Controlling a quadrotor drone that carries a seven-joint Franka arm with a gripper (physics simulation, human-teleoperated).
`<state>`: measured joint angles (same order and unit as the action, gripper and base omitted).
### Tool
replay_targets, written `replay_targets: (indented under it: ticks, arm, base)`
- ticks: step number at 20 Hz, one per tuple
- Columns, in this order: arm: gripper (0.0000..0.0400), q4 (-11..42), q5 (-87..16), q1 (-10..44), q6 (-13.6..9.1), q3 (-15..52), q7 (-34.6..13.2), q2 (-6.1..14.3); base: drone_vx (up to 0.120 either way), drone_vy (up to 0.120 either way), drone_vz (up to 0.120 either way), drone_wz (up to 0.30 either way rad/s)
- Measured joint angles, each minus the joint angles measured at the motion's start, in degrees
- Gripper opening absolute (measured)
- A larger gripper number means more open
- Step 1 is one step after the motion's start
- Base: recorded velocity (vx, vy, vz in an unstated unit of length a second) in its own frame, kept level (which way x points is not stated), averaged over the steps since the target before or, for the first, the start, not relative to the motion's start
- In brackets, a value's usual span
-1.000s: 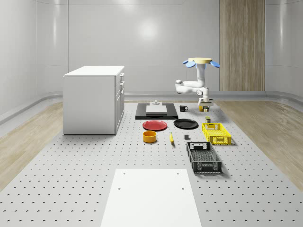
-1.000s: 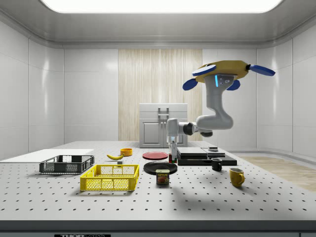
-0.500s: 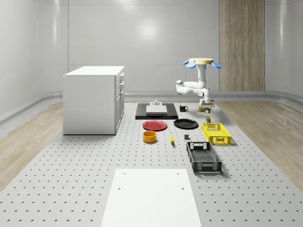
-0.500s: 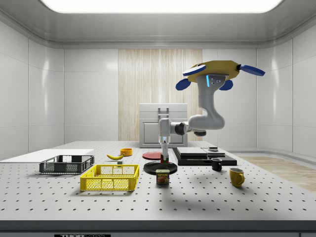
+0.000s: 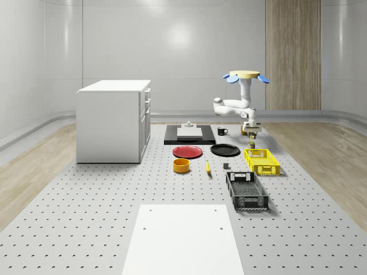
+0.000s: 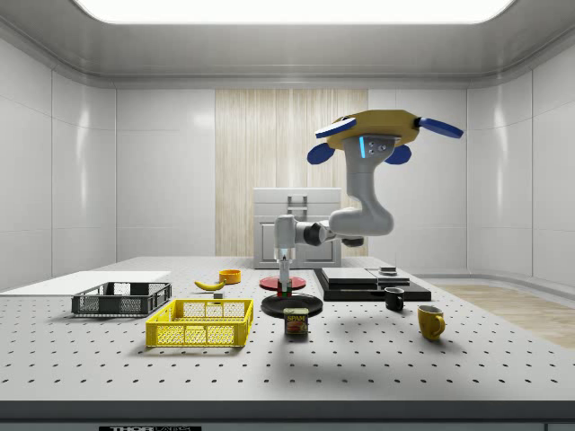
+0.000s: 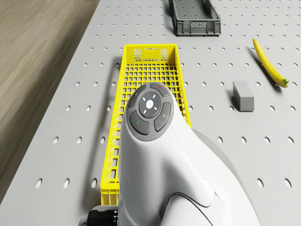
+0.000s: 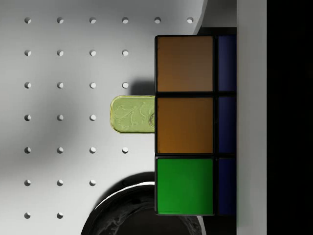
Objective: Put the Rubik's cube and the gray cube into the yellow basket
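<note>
1. Basket first, at the side view's left: my yellow basket [image 6: 199,322] sits empty on the table [image 6: 377,368], nothing delivered yet.
2. Gray cube [image 7: 243,95] lies untouched beside the basket; I judge it the second trip.
3. Gripper [image 6: 285,284] grips the Rubik's cube [image 8: 186,125] above the black plate [image 6: 286,305] and spam can [image 6: 296,321].
4. Drone [image 6: 377,133] hovers farthest right, above the tabletop.

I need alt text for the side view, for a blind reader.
The drone hovers above the table, its gripper holding the Rubik's cube over a black plate. The yellow basket sits nearby, toward the side view's left.
</note>
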<state>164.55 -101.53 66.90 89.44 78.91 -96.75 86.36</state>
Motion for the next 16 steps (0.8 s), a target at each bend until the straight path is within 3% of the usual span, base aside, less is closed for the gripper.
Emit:
replay_targets:
  ticks: [16]
  arm:
    - [0.0325,0.0,0.4,0.2,1.0,0.2,-0.2,1.1]
  base:
    - [0.12,0.0,0.0,0.0]
